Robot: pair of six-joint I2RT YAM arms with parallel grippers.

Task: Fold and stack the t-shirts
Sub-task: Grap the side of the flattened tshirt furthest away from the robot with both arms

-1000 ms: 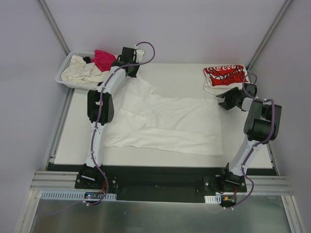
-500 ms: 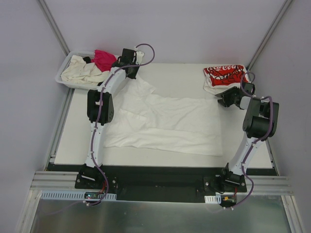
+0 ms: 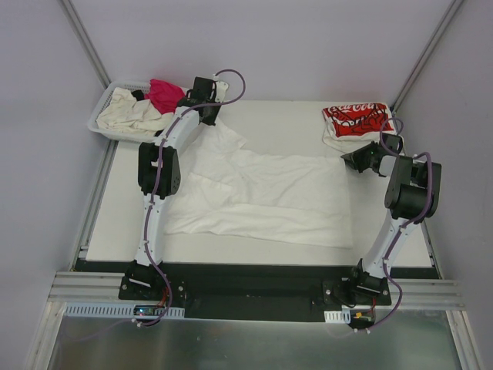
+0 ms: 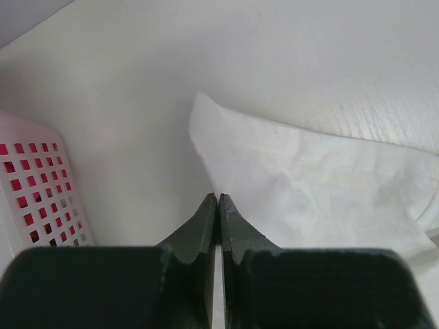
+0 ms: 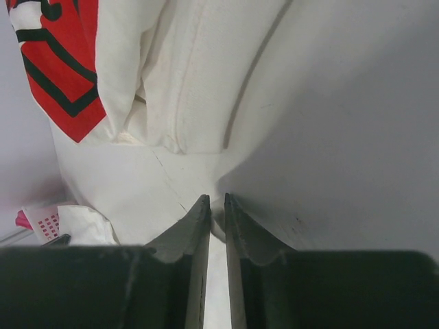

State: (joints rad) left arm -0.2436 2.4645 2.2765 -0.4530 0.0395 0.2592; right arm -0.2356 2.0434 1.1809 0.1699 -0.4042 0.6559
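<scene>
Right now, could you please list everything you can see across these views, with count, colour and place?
Plain white t-shirt: 1, white, spread across the middle of the table.
Printed t-shirt: 1, white with red print, folded at the far right corner.
Cream shirt: 1, cream, bunched in the basket.
Magenta shirt: 1, magenta, in the basket.
Basket: 1, white slotted plastic, by the far left corner.
Table: 1, white, under everything.
Left pincer: 1, black, shut, at the plain shirt's far left tip.
Right pincer: 1, black, closed to a thin gap, near the printed shirt.
</scene>
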